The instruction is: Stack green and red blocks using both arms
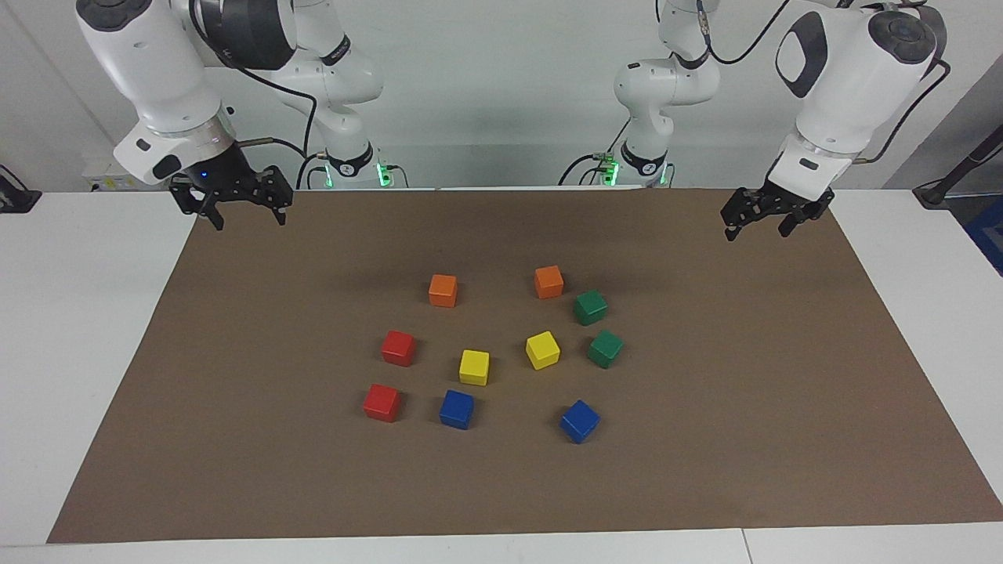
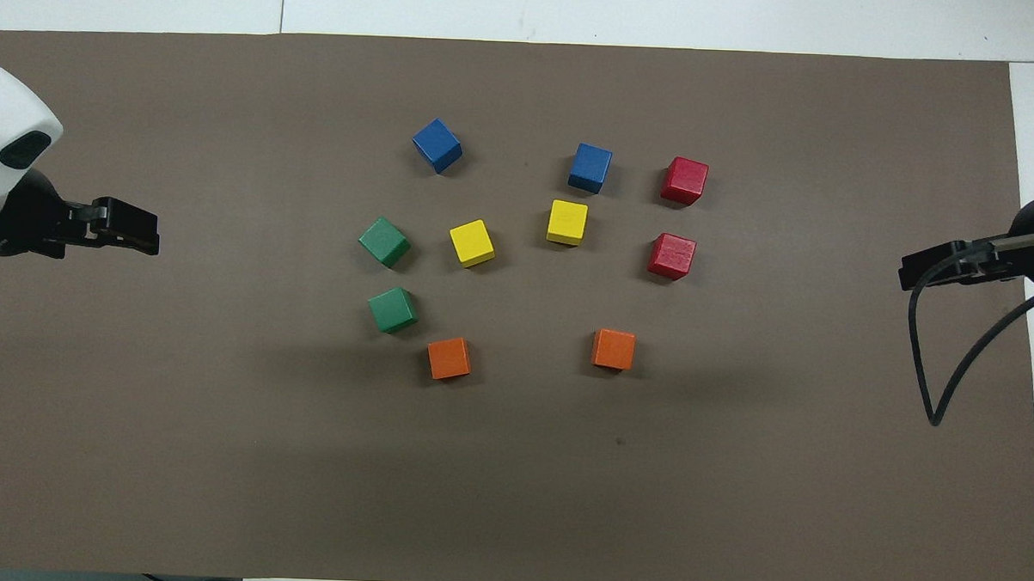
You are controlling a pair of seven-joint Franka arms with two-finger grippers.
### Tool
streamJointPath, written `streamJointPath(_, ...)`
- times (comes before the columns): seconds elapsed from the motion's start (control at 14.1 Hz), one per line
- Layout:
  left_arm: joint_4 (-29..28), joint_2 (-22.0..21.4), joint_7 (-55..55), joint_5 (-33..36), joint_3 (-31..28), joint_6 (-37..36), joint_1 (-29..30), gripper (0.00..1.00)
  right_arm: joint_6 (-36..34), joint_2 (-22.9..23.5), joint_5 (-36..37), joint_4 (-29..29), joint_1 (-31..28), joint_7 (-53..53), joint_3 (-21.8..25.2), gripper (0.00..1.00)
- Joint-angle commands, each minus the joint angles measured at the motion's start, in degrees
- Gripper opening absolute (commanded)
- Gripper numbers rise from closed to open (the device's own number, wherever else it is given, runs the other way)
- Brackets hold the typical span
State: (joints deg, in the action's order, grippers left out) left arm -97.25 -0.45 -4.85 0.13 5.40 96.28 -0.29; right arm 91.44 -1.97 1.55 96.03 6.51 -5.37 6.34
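Two green blocks (image 1: 590, 307) (image 1: 605, 348) lie apart on the brown mat (image 1: 705, 439), toward the left arm's end of the cluster; overhead they show as green blocks (image 2: 392, 309) (image 2: 384, 241). Two red blocks (image 1: 398, 348) (image 1: 382, 403) lie apart toward the right arm's end, overhead as red blocks (image 2: 672, 256) (image 2: 684, 180). My left gripper (image 1: 756, 232) (image 2: 132, 230) hangs open and empty over the mat's edge at its own end. My right gripper (image 1: 249, 222) (image 2: 922, 274) hangs open and empty over the mat's edge at its end. Both are well away from the blocks.
Two orange cubes (image 1: 443, 290) (image 1: 548, 281) sit nearest the robots. Two yellow cubes (image 1: 474, 366) (image 1: 542, 349) lie between the reds and greens. Two blue cubes (image 1: 457, 409) (image 1: 579, 421) lie farthest from the robots. White table (image 1: 78, 352) borders the mat.
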Motion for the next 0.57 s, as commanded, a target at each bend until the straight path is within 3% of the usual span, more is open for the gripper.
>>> streamJointPath(0.0,-2.24,0.44,-0.6,-0.92,0.4,3.12,-0.15,1.0,0.49,-1.55,0.82,1.61,0.43,0.0,-0.19,1.0)
streamJointPath(0.28,-3.47,7.11,-17.43,-1.1,0.4,11.01,-8.12,1.0,4.34,-1.64,0.73,4.41,3.23,11.21,-1.24,1.0)
streamJointPath(0.5,-14.95,5.99,-30.81,-1.1,0.58,26.98,-12.43,1.0,12.77,0.46,0.03,9.69,7.81,26.06,-1.33,1.0)
